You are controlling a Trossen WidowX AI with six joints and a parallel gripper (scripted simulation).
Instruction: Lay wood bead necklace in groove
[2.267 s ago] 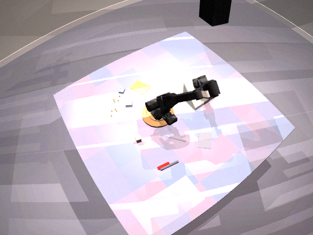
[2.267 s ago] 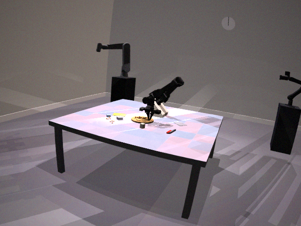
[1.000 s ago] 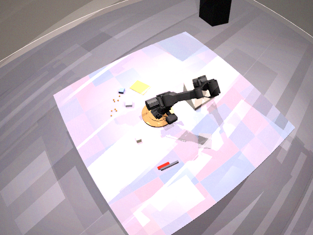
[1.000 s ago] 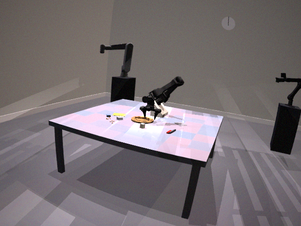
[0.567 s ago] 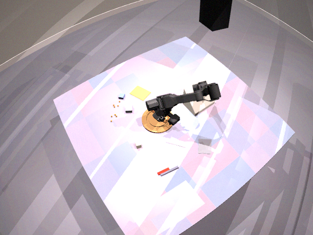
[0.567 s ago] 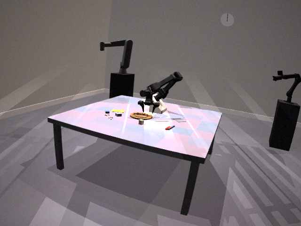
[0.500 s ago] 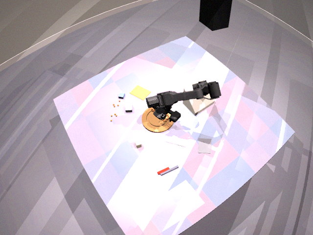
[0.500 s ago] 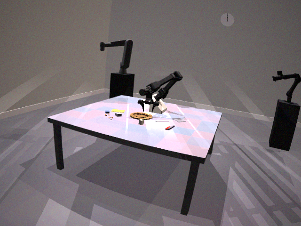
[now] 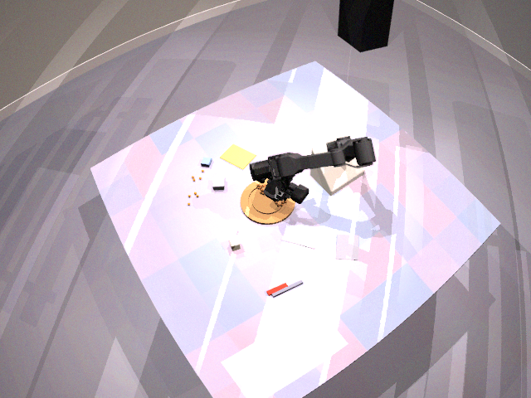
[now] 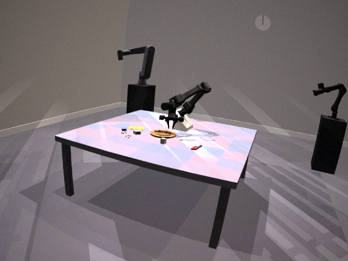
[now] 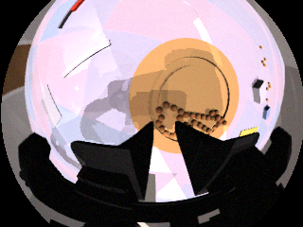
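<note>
The round orange-brown bead board lies flat, with a dark circular groove. The wood bead necklace lies bunched on one side of the board, its strands folded across the area inside the groove and reaching the groove line near the fingers. Most of the groove shows no beads. My gripper is partly open, with a narrow gap between its fingertips. The fingers point down over the beaded side, and nothing shows held. The arm hides part of the board in the top view.
Small loose beads, a blue block, a yellow sheet and a dark-sided block lie left of the board. Another small block and red and grey pens lie toward the front. The beige arm base stands behind.
</note>
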